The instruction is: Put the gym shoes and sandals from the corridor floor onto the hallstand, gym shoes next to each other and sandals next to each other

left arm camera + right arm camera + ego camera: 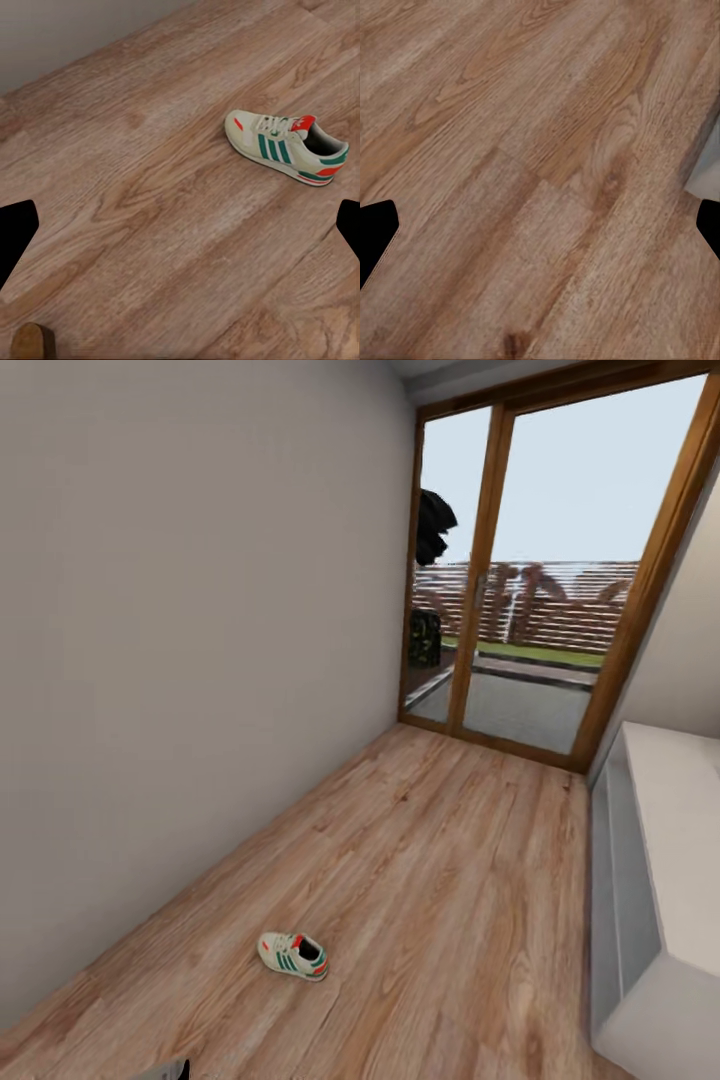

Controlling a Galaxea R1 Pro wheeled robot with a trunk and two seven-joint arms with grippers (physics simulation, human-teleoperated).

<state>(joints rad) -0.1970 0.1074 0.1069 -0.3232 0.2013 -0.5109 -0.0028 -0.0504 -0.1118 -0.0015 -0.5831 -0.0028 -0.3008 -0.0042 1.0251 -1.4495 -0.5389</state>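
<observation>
One gym shoe (pixel 293 955) on corridor floor (pixel 430 880), hallstand (pixel 660 880) bare

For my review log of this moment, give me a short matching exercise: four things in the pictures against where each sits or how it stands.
Things:
1. gym shoe
2. hallstand
3. glass door
4. left gripper

Descriptions:
A. at the corridor's far end
B. along the right wall
C. fingertips wide apart, holding nothing
D. upright on the corridor floor, alone

Pairs: 1-D, 2-B, 3-A, 4-C
</observation>
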